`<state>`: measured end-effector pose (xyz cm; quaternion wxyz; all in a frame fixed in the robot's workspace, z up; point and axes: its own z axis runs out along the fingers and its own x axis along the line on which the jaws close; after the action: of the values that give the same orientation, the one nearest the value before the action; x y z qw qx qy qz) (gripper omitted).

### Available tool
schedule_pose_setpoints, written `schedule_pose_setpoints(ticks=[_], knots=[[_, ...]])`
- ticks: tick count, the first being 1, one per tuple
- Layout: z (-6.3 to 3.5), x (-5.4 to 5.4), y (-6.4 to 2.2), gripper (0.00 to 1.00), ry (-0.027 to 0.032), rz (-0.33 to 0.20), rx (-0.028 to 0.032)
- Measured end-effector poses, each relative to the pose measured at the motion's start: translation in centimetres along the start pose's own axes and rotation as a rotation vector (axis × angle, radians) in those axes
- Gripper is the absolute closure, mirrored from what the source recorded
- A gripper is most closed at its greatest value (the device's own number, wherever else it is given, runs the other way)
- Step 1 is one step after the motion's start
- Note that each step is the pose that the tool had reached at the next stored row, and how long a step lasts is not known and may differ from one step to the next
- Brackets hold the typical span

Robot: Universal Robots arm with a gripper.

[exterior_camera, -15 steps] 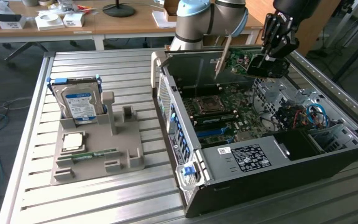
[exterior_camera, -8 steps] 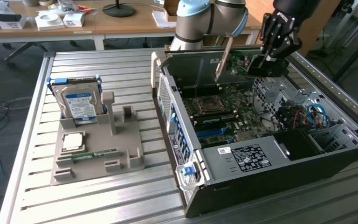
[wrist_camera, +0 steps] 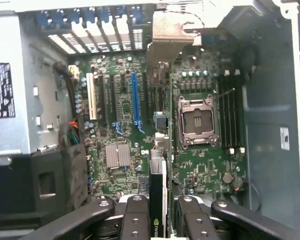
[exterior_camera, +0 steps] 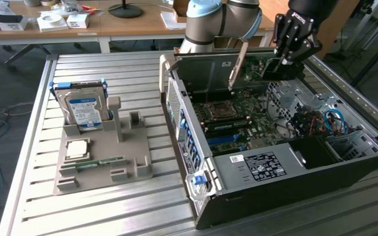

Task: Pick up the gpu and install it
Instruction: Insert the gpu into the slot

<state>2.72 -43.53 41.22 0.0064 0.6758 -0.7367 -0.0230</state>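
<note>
Hovers over the open computer case (exterior_camera: pixel 287 172) with gripper (exterior_camera: pixel 282 63), fingers (wrist_camera: pixel 135 217) pinching the gpu (exterior_camera: pixel 258 71) by its upper edge. Carries the card upright, connector edge down, silver bracket toward the slotted rear panel, presumably to meet a slot squarely. Hangs clear above the motherboard (exterior_camera: pixel 241 115), not yet seated. Underneath: expansion slots (wrist_camera: pixel 135 100), CPU socket (wrist_camera: pixel 197 120), black housing (wrist_camera: pixel 45 185) crowding one side. Well apart on the worktop (exterior_camera: pixel 110 69): hard drive (exterior_camera: pixel 84 110) and RAM stick (exterior_camera: pixel 100 162) in a grey holder (exterior_camera: pixel 130 172).

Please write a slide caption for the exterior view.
Black robot hand holds thin green gpu card with silver metal bracket above open black computer case.
</note>
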Motion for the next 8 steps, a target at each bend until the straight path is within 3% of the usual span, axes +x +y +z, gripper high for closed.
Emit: schedule_pose_setpoints(ticks=[8], knots=[[0.00,0.00,0.00,0.73,0.0049,-0.115,-0.0025]])
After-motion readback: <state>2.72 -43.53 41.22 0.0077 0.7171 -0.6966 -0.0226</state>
